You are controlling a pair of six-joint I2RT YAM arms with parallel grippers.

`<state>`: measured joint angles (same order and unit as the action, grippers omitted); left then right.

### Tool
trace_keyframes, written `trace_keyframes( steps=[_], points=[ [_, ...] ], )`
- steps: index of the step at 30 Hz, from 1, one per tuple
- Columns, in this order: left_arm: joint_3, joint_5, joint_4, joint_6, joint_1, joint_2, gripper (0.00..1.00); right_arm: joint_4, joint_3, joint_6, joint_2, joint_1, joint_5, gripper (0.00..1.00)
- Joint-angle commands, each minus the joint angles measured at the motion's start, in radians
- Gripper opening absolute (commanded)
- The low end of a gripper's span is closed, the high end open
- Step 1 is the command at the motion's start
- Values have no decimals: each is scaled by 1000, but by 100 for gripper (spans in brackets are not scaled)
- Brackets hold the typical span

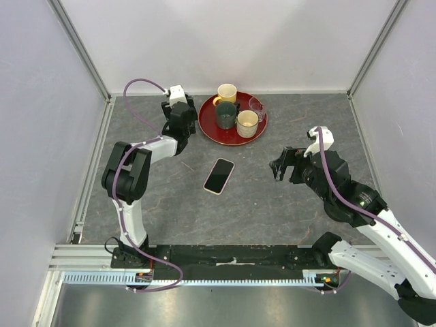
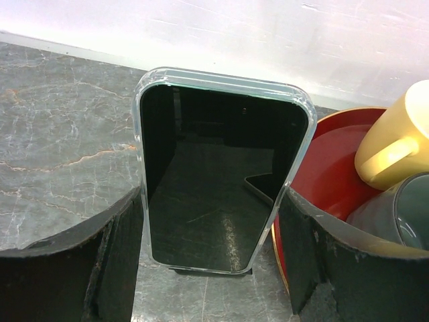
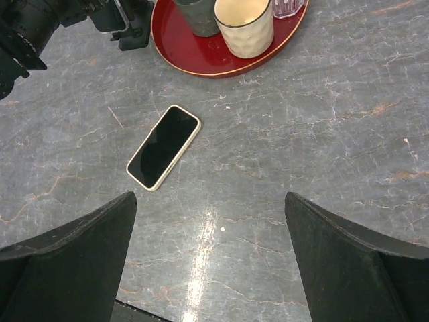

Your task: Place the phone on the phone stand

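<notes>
**Desk:** What is your left arm doing out there?

**Me:** I have it reached to the far side, just left of the tray. The left claw (image 2: 209, 228) has a glossy black slab (image 2: 221, 168) with a clear rim standing upright between its fingers. From my wrist view I cannot tell whether the fingers pinch it or only flank it. A dark foot (image 2: 194, 271) shows under its lower edge. That may be the phone stand propping it up, but I can't confirm that.

**Desk:** So that slab isn't our phone?

**Me:** It is. Another phone (image 1: 219, 176) lies flat on the table (image 1: 272, 218), screen up, between my two arms. It is on the near side of the red tray (image 1: 206, 126) and apart from it, and nothing touches it. Lying flat like that, it offers only its cream edge to grab, but it isn't the one I'm to place. The tray just carries cups (image 1: 235, 112), which I judge to be clutter to steer around.

**Desk:** And the right arm?

**Me:** The right claw (image 3: 208, 196) hovers to the right of the other phone, with its jaws spread wide and nothing in them. It is turned so that phone sits ahead in its wrist view. I read that as idle, and our phone is the one between the left claw's fingers.
</notes>
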<state>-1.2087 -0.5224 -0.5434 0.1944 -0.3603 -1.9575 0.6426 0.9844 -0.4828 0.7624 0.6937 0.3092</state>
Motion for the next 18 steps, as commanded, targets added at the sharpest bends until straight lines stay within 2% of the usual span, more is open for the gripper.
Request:
trace_keyframes(
  steps=[1, 18],
  points=[
    [-75, -48, -52, 69, -3, -14, 2, -44, 13, 0, -5, 1, 7, 98],
    [-120, -108, -30, 106, -22, -64, 2, -47, 10, 0, -8, 1, 13, 98]
  ],
)
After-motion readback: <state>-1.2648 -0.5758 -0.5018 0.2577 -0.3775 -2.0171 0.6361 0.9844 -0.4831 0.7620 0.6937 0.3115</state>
